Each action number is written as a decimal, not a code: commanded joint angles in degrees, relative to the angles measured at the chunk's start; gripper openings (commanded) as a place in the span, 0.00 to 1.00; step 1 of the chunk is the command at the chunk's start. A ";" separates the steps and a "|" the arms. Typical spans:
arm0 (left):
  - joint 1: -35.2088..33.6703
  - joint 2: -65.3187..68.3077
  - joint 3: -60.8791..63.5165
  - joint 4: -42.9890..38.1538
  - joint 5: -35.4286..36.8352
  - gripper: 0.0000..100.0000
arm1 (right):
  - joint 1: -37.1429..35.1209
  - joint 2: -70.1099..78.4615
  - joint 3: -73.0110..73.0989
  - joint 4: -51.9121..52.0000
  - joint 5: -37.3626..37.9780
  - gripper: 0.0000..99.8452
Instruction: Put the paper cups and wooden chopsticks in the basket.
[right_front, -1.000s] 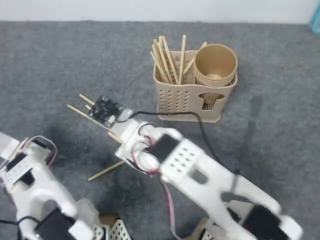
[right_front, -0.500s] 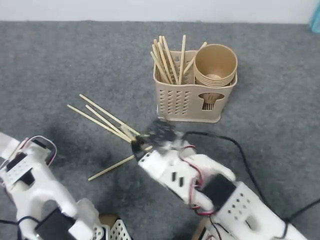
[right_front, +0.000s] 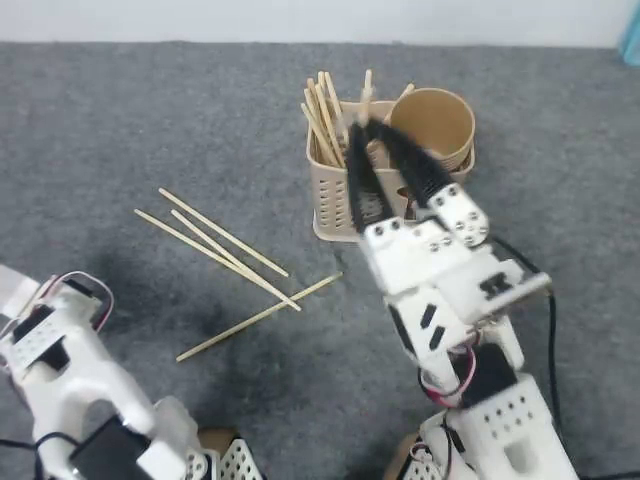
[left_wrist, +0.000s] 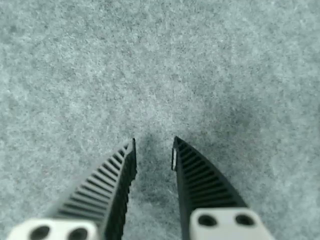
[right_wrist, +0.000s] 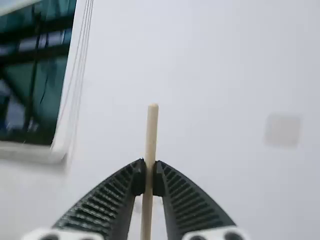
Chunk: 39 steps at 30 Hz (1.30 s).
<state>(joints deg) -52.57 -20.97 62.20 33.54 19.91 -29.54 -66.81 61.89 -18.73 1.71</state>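
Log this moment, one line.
right gripper: shut on wooden chopstick, near beige plastic basket | left gripper: open over grey carpet

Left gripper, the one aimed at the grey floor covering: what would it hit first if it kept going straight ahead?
The grey carpet. The left gripper is open and points at a bare patch of it, with nothing in between. How far off the carpet lies is unclear.

Office-like room: grey carpet (right_front: 100, 120), plain white wall (right_wrist: 225, 60), a window (right_wrist: 35, 75).
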 joint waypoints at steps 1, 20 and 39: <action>0.26 -0.18 -1.63 -1.23 -0.44 0.11 | 4.26 9.19 -5.71 -14.46 -0.18 0.01; 0.26 -0.18 -1.63 -1.32 -0.44 0.11 | 7.52 40.40 -7.91 -27.30 -3.60 0.03; 0.26 -0.18 -1.63 -1.32 -0.44 0.11 | 1.89 14.46 -15.65 18.77 -8.70 0.09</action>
<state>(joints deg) -52.57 -20.97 62.20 33.54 19.91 -23.65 -41.67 51.69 -18.02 -6.20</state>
